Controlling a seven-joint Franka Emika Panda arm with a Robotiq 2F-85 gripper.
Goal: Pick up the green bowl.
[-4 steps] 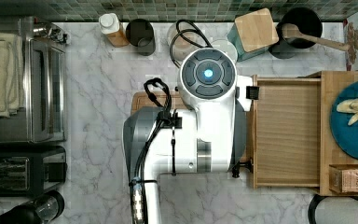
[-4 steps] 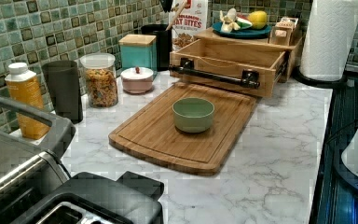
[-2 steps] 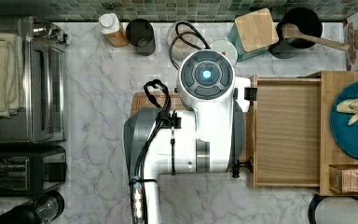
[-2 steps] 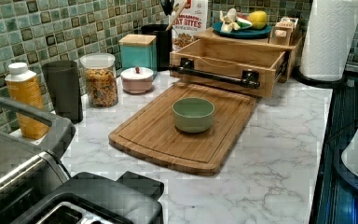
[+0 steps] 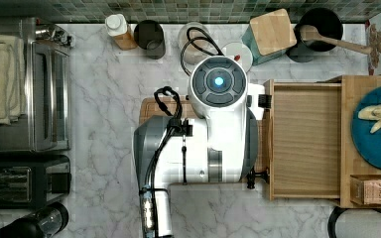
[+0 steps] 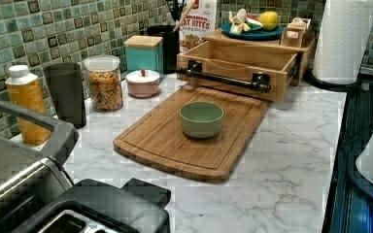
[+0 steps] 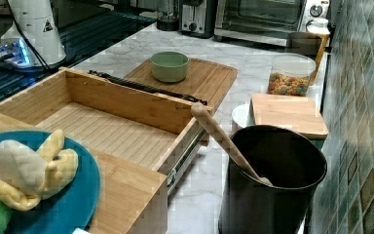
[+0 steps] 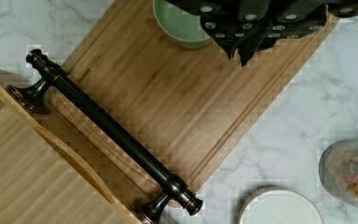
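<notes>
Top view: arm [image 5: 198,148] over the board [image 5: 151,106], wrist housing with blue light covering the middle of it; bowl and pincer hidden under the arm, so pincer state unreadable here. Open drawer [image 5: 305,141] just to the top view's right of the arm, teal plate [image 5: 372,148] further right, toaster oven [image 5: 39,89] at the top view's left. Left view: bowl [image 6: 201,118] upright and empty on the board [image 6: 175,145], nearer the drawer end, apart from every edge; nothing touching it. Drawer [image 6: 238,65] pulled out behind the board, its dark handle [image 6: 226,79] facing the bowl. Jar [image 6: 105,82], dark cup [image 6: 68,92] and bottle [image 6: 26,104] lined up by the tile wall; white lidded dish [image 6: 143,82] beside the jar. Right view: bowl [image 7: 169,66] on the board [image 7: 199,78], past the drawer [image 7: 107,117] front; arm base [image 7: 39,29] at the right view's upper left; black pot [image 7: 272,185] with wooden spoon [image 7: 224,141] in the foreground. Wrist view: pincer [image 8: 242,51] dark, overlapping the bowl [image 8: 179,28] rim in the picture; contact or height above it not readable, and fingers too dark and bunched to judge spread, so cannot tell if apart or together; nothing seen held. Handle [image 8: 112,130] running diagonally across the board [image 8: 182,107]; white lid [image 8: 279,207] and jar [image 8: 349,170] on the marble beyond the board's edge.
</notes>
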